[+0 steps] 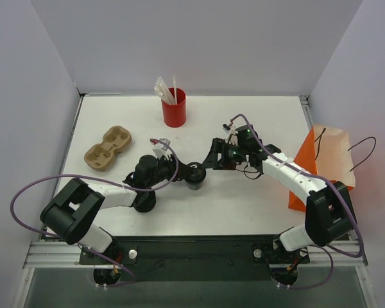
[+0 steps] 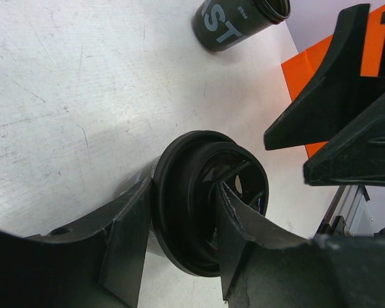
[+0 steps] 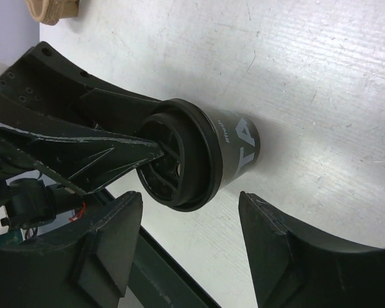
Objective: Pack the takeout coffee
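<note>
Spanning the work area, the white table (image 1: 256, 205) carries every item; positions below are referenced to the orange paper bag (image 1: 306, 151).

1. The orange paper bag stands upright at the table's right edge, mouth open upward.
2. The brown cardboard cup carrier (image 1: 108, 148) lies well to the left of the bag, at the opposite side of the table, both wells unoccupied.
3. The red cup (image 1: 174, 112), holding white straws (image 1: 163, 88), stands left of the bag and farther back.
4. The lidded black cup (image 1: 195, 174) stands upright left of the bag, well apart from it, near the table's middle.
5. A second black cup (image 2: 237, 22) with white lettering stands near the bag's orange edge in the left wrist view; whether it has a lid cannot be determined.
6. The left gripper (image 2: 183, 189) is clenched on the lidded black cup: one finger bears on the wall under the rim, the other lies across the lid top.
7. The right gripper (image 3: 191, 199) is on the bag side of that cup, released, fingers part open and still short of the cup without touching it.
</note>
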Controlling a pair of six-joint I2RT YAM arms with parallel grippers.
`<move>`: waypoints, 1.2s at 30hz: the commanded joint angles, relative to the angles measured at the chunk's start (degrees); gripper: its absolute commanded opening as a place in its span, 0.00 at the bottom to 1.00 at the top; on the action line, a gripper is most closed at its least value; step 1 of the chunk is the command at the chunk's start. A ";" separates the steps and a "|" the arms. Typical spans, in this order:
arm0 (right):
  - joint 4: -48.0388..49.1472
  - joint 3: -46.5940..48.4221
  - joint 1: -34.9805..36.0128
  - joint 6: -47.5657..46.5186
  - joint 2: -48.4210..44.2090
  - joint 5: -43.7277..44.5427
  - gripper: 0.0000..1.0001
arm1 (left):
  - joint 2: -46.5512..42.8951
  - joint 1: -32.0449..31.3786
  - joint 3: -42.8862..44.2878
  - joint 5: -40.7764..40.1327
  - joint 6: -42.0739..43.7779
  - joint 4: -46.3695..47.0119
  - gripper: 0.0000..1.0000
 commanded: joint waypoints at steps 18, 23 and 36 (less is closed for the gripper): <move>3.52 1.07 4.37 -0.40 13.10 1.39 0.33 | 0.15 -0.49 0.15 2.18 3.82 -24.59 0.49; 2.64 -0.08 4.10 -1.81 13.90 2.70 0.27 | -4.86 0.48 8.23 0.78 6.53 -36.45 0.58; -4.56 5.27 4.98 -9.62 16.00 1.04 0.25 | -10.32 3.99 17.12 0.16 11.11 -48.09 0.63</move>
